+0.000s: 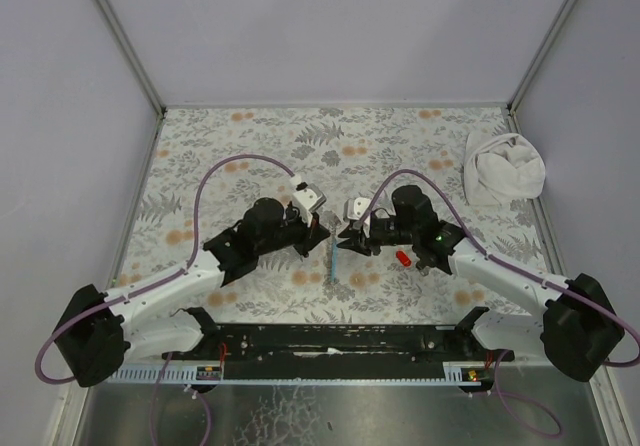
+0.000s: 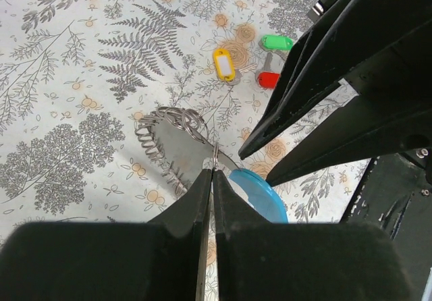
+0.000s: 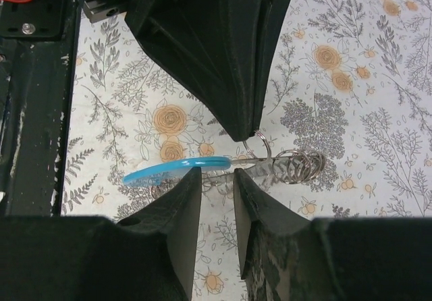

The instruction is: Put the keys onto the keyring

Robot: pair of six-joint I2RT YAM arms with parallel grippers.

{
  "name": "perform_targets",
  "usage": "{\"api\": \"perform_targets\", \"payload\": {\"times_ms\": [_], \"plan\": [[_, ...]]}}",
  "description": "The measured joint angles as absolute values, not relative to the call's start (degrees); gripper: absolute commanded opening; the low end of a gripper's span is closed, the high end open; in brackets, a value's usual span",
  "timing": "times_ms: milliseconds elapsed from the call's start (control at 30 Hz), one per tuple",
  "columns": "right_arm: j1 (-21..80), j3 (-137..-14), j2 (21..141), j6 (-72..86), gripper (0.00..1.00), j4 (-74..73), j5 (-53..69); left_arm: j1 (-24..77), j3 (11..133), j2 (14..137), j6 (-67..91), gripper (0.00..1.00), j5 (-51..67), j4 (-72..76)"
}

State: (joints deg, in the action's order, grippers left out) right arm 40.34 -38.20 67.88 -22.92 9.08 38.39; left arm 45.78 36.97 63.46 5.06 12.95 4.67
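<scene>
Beyond the left pincer [image 2: 214, 171] the counter [image 2: 67, 58] lies open; this pincer clamps the keyring [image 2: 263, 196]; the right pincer [image 3: 217, 175] stands slightly apart beside it.

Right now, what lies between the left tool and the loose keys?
Left wrist view: only bare tablecloth between the left tool, shut on the keyring, and the yellow key, red key, green key.

Pinches keyring [image 2: 258, 192] wire in clamped left gripper [image 2: 213, 170]; shows yellow key [image 2: 223, 65], red key [image 2: 268, 79], green key [image 2: 277, 42] clustered beyond.
</scene>
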Motion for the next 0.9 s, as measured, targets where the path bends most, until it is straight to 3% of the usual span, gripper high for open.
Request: {"api": "perform_targets", "payload": {"times_ms": [900], "plan": [[40.34,-47.86,70.35,-39.72,0.32,-3.51,42.04,48.53,36.88,60.34,2.15,0.0,13.06,1.28]]}}
